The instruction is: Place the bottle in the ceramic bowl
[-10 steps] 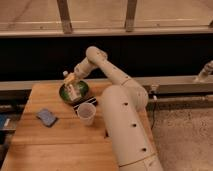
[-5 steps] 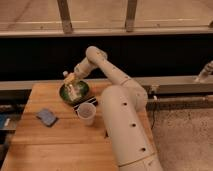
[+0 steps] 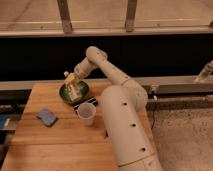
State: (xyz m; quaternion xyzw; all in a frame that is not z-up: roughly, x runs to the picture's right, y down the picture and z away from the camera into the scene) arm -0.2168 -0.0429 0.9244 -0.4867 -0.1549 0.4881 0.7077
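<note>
In the camera view the pincer (image 3: 76,80) hangs over the bowl (image 3: 74,93) at the table's (image 3: 60,140) far edge, clamped on the bottle (image 3: 73,85), which tilts down into the bowl. Released this steeply, the bottle could roll over the low rim or knock the cup (image 3: 86,113) nearby.

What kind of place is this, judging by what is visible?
Probably an office kitchenette or test lab: a wooden table beside a long railed counter and speckled floor. The gripper is over the ceramic bowl with the bottle, near a plastic cup.
</note>
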